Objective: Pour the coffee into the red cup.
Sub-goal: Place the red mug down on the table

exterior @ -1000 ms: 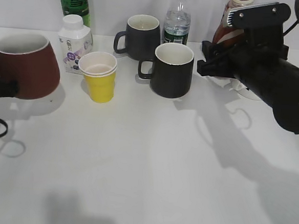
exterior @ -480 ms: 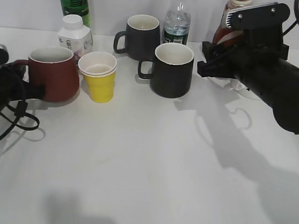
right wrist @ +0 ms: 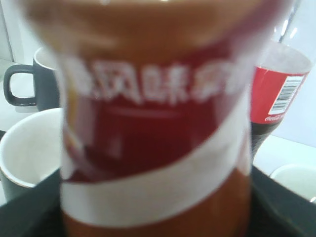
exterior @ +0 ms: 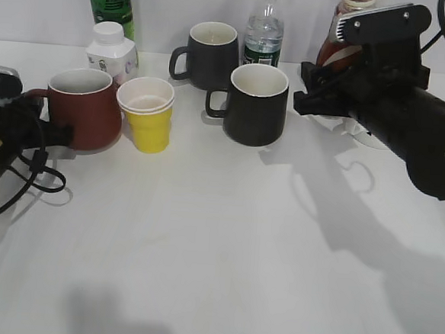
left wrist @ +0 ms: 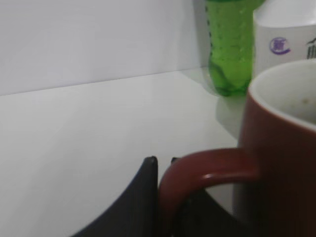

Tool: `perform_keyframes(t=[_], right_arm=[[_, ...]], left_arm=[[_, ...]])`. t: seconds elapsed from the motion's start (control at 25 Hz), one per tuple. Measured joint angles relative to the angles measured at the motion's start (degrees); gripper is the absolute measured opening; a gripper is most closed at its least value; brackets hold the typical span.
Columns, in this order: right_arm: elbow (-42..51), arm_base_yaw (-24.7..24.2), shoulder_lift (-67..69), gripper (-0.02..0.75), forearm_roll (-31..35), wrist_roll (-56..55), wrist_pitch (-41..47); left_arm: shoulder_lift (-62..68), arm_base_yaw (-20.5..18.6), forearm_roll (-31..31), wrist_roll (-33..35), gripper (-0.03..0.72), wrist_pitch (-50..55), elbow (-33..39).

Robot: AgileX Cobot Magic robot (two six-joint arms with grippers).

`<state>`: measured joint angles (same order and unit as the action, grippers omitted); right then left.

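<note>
Presently the left end effector [exterior: 57,134] grips the red cup's [exterior: 84,108] handle on the bench [exterior: 225,236]; the right end effector [exterior: 320,86] apparently clasps the coffee [right wrist: 153,118]. Next, let go of the cup, then the coffee.

This looks like a lab or test room set up for robot trials, not a lived-in kitchen. A plain white table [exterior: 225,244] runs up to a bare white wall [exterior: 165,10], with nothing decorative around. Two black robot arms [exterior: 409,126] reach in over the table from either side, cables trailing. Along the wall end of the table stand assorted drink props: a green bottle [exterior: 109,2], a water bottle [exterior: 263,34], dark mugs [exterior: 257,104] and a yellow paper cup [exterior: 147,116].
</note>
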<state>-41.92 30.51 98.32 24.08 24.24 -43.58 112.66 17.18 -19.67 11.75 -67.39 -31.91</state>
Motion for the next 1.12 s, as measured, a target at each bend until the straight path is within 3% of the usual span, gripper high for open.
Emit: perform_keyframes(t=[0.28,0.56,0.64,1.12], right_arm=[[0.00,0.00,0.00,0.502,0.00,0.04,0.00],[0.00,0.00,0.00,0.502,0.00,0.06,0.00],[0.00,0.00,0.13,0.502,0.00,0.06,0.00],[0.06,0.00,5.27,0.502,0.00,-1.46,-0.18]], left_arm=[[0.00,-0.04,-0.05,-0.34,0.074,-1.65,2.10],[0.00,-0.22,-0.16,-0.34,0.290,-1.67,2.23],[-0.19,-0.22,-0.28,-0.34,0.321,-1.67,2.30],[-6.79,-0.22,-0.03,-0.41,0.340,-0.34,8.60]])
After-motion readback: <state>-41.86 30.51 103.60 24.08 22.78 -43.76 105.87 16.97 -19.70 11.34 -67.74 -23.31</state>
